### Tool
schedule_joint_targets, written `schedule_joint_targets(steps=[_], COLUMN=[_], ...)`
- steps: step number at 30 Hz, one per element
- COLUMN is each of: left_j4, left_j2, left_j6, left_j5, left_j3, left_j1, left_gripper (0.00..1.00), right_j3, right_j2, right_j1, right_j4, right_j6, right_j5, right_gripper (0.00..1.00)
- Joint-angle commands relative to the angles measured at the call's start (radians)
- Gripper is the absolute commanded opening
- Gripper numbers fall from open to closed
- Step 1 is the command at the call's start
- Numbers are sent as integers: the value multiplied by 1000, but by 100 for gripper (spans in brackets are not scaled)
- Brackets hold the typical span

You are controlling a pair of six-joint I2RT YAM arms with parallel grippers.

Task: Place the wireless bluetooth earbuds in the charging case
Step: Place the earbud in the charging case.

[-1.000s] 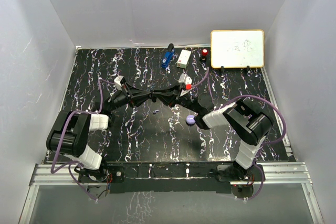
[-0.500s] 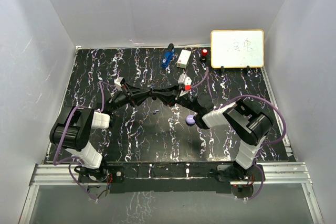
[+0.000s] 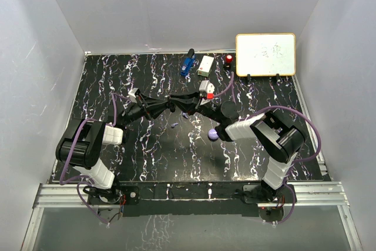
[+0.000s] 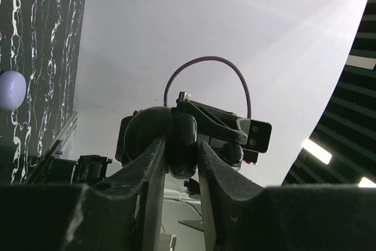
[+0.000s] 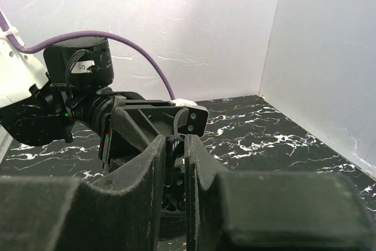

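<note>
Gripping black charging case w/ L end effector point(image 3: 173, 104)

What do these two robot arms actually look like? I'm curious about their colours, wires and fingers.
The left arm and right arm are chunky black jointed links with pale grey shell covers. A purple cable loops loosely along each. The left gripper and right gripper each have two tapering, matt black fingers. A small white block sits near each wrist.
</note>
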Motion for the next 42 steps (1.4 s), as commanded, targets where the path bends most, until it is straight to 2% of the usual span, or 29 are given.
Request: schedule_joint_targets(steps=[1, 9, 42], left_j4=[247, 278, 227], left_j2=[2, 10, -61], left_j6=[-63, -94, -101], left_j5=[12, 8, 6], left_j3=[-4, 6, 38], left_j1=[-4, -4, -4], left_gripper=[0, 0, 0], right_j3=[41, 43, 39], right_j2=[-9, -1, 34], right_j1=[-10, -16, -18], right_j4=[336, 336, 336], right_j6=[-20, -18, -14], right_j5=[-8, -28, -42], right_gripper=[0, 0, 0])
